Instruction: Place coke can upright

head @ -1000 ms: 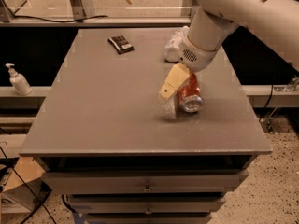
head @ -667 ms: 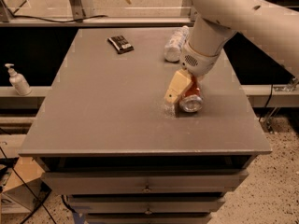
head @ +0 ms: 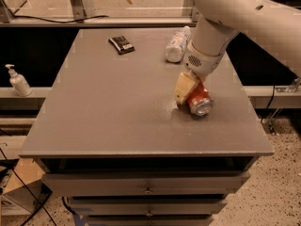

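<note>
The coke can (head: 199, 99) is red with a silver end turned toward the camera. It is tilted over, low on the grey table (head: 117, 112), right of centre. My gripper (head: 191, 97) comes down from the white arm at the upper right and is closing on the coke can. One beige finger (head: 184, 87) shows on the can's left side; the other is hidden behind the can. I cannot tell if the can touches the tabletop.
A clear plastic bottle (head: 177, 45) with a white cap lies at the back of the table, just behind the gripper. A black packet (head: 121, 44) lies at the back centre. A pump bottle (head: 19, 81) stands on a ledge to the left. The table's right edge is near the can.
The gripper and can have moved slightly down and to the right, closer to the tabletop. The can is tipped further, its silver end facing the camera more.
</note>
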### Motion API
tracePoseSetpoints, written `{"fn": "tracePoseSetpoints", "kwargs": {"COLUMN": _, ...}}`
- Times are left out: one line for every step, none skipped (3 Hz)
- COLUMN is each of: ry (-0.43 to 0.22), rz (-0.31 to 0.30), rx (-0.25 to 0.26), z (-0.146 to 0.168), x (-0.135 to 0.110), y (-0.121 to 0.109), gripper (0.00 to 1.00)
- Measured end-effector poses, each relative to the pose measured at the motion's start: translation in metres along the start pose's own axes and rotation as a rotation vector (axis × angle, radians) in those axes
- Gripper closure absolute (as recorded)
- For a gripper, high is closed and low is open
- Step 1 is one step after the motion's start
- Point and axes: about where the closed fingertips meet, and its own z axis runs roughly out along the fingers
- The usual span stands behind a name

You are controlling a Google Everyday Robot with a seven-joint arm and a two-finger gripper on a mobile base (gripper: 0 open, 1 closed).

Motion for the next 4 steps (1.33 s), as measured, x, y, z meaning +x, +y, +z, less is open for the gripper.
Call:
{"fn": "tracePoseSetpoints", "kwargs": {"ry": -0.093, "rz": -0.078, "rx": 0.037, "z": -0.029, "x": -0.016, "y": 0.006, "gripper": 0.87}}
{"fn": "tracePoseSetpoints", "kwargs": {"ry": -0.263, "rz": -0.213, "rx": 0.068, "z": -0.064, "x": -0.034, "y": 0.020, "gripper": 1.00}}
{"fn": "tracePoseSetpoints", "kwargs": {"ry": -0.433, "rz": -0.337, "rx": 0.130, "z": -0.092, "x": -0.038, "y": 0.037, "gripper": 1.00}}
{"fn": "tracePoseSetpoints", "kwargs": {"ry": -0.646, "rz": -0.382, "rx": 0.155, "z": -0.117, "x": -0.048, "y": 0.037, "gripper": 1.00}}
